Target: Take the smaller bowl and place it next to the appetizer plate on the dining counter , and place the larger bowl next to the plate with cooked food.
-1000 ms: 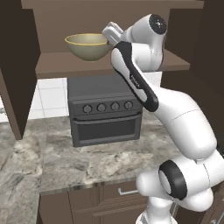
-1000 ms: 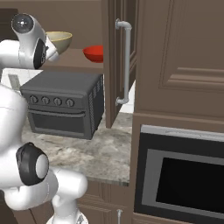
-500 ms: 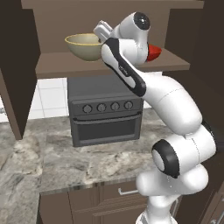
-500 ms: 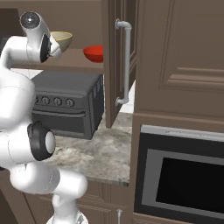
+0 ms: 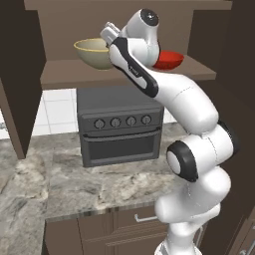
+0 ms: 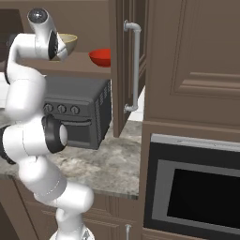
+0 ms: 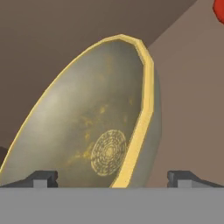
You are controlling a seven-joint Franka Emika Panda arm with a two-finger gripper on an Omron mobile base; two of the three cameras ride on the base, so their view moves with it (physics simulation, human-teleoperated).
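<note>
The hand stands wide open, holding nothing, its two dark fingertips spread well apart with the gold rim of the larger bowl running between them. That deep olive-beige bowl lies just ahead of the hand, its yellow round motif in plain sight inside. From the left base camera the hand sits raised at the bowl's right rim, and the larger bowl rests on the open cabinet shelf. The smaller bowl, glossy red, lies farther right on the same shelf, past the arm. Below the shelf a dark toaster oven stands on the marbled table.
</note>
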